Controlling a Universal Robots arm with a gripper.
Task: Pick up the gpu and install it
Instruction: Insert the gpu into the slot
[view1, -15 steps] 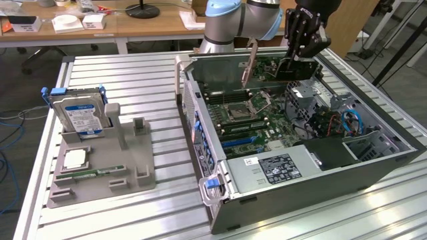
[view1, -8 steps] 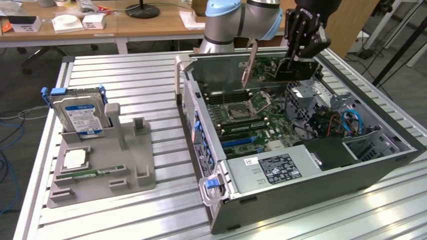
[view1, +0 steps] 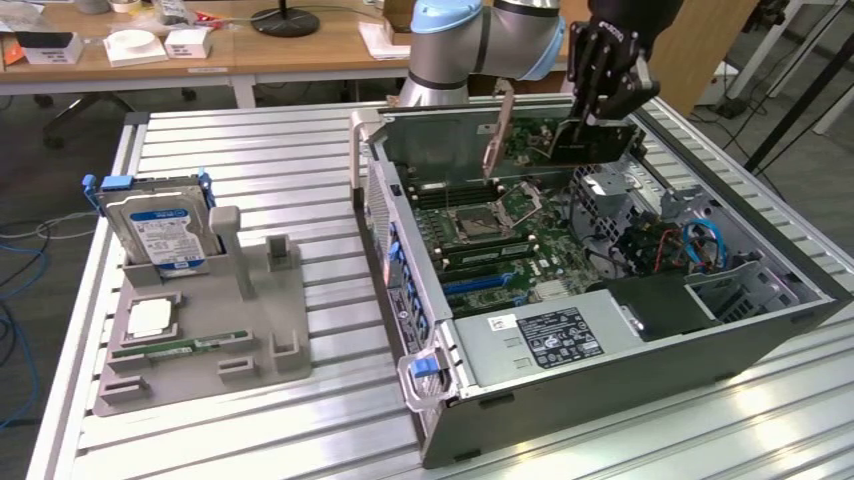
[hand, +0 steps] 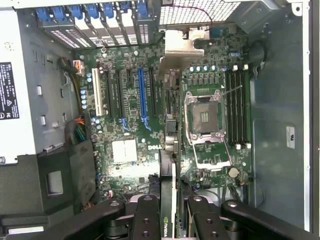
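Aloft, one claw (view1: 597, 118) gripping one gpu (view1: 591, 141), above one open computer case (view1: 641, 375).

Below your gpu (view1: 594, 140) the board (hand: 116, 172) lies open; the power supply (view1: 547, 340) and case walls (view1: 667, 372) hem the sides.

The arm (view1: 521, 45) is built of silver-grey tubes with light-blue joint caps; the jaws are formed of black linkage bars, pinned with round black screws.
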